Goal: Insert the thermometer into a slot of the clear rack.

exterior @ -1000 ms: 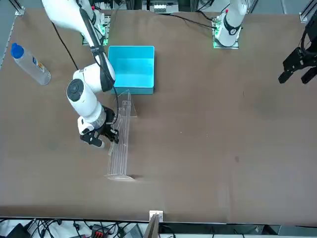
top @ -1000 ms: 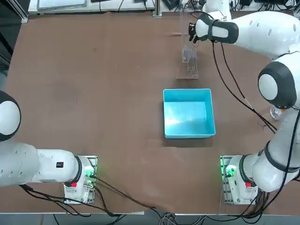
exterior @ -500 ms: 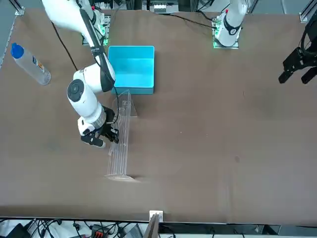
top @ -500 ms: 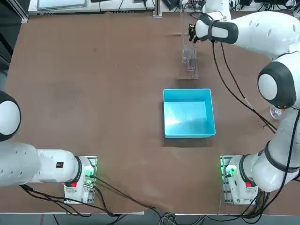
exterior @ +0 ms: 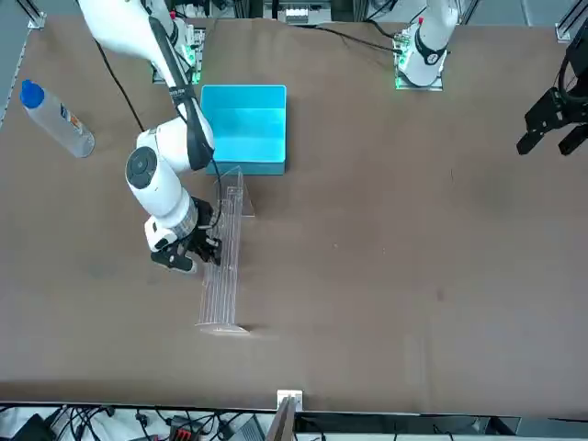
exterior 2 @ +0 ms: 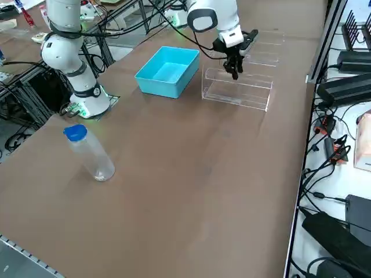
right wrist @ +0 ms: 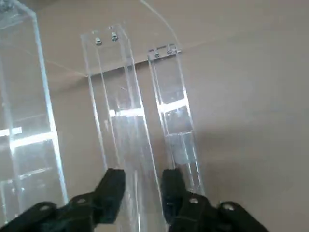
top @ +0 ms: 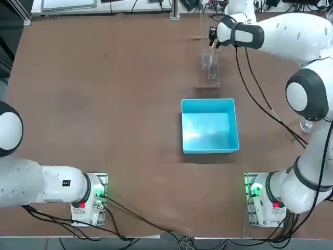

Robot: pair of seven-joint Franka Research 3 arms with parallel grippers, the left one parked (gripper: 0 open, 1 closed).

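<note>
The clear rack (top: pixel 209 65) lies on the brown table beyond the blue bin, a long see-through stand with a flat base (exterior 2: pixel 237 92). My right gripper (top: pixel 212 39) hangs directly over the rack's far half, fingers pointing down (exterior: pixel 197 253). In the right wrist view the right gripper (right wrist: pixel 142 186) is open, and its two black fingertips (right wrist: pixel 112 186) stand apart on either side of one of the rack's clear rails (right wrist: pixel 120 121). I cannot make out the thermometer against the clear acrylic in any view.
A bright blue square bin (top: pixel 209 125) sits just on the robot's side of the rack. A clear bottle with a blue cap (exterior 2: pixel 87 152) stands near the table's right edge. The table's far edge runs close behind the rack.
The right gripper's fingers have parted over the rack. The arm has stayed almost in place and the rack has not moved.
</note>
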